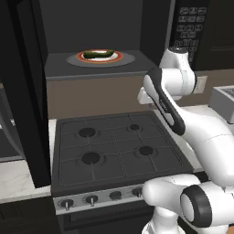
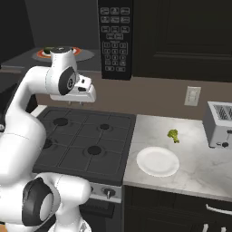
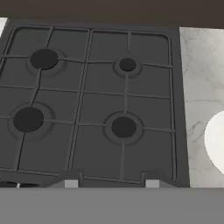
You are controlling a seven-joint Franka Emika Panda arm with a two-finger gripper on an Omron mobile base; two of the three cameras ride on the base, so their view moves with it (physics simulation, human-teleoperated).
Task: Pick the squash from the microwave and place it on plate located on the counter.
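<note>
The dark green squash (image 1: 97,54) lies on a white dish with an orange-red rim (image 1: 118,57), on the round turntable inside the open black microwave (image 1: 91,27). From the right base view the squash (image 2: 48,49) is partly hidden behind my arm. My gripper (image 2: 74,103) hangs above the front of the stovetop, below and in front of the microwave, and points down. Seen from the hand, its fingertips (image 3: 71,183) stand wide apart with nothing between them, so the gripper (image 3: 111,183) is open. The plain white plate (image 2: 157,161) rests on the marbled counter (image 2: 199,158) right of the stove.
A dark gas stovetop (image 1: 114,146) with several burners lies under the hand. The microwave door (image 1: 23,91) stands open at the left and the keypad panel (image 2: 115,36) is at the right. A broccoli floret (image 2: 173,135) and a toaster (image 2: 219,124) sit behind the plate.
</note>
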